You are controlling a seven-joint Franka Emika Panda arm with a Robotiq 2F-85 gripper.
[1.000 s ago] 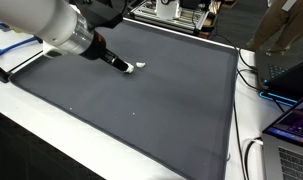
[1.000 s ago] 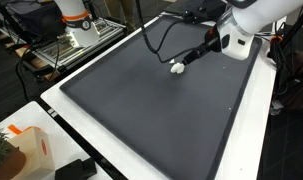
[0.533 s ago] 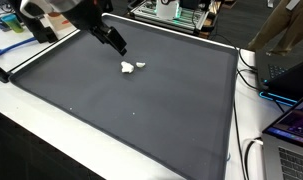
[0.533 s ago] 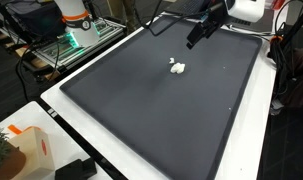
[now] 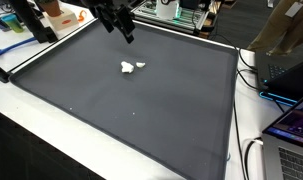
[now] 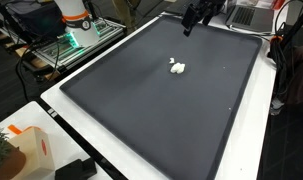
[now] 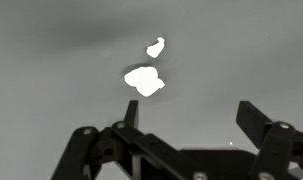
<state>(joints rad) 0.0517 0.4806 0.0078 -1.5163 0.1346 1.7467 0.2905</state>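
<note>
White lump (image 5: 128, 68) lay on dark mat (image 5: 181, 100). Gripper (image 5: 125, 34) hung above mat's far part, well apart from lump, jaws spread wide w/ nothing btwn them. Small crumb (image 7: 155, 46) sat just beside lump. Laptop (image 5: 294, 122) stood off mat's side.

The tool (image 7: 189, 110) is black throughout. In the wrist view two flat, square-ended fingers (image 7: 253, 118) stand up from the 6 o'clock edge. Each is hinged on dark linkage bars (image 7: 156, 152) with round pivot pins (image 7: 86, 133) toward 8 and 4 o'clock. In both exterior views the tool (image 5: 127, 37) (image 6: 187, 30) reads as a chunky black block, its finer detail too small to tell.
</note>
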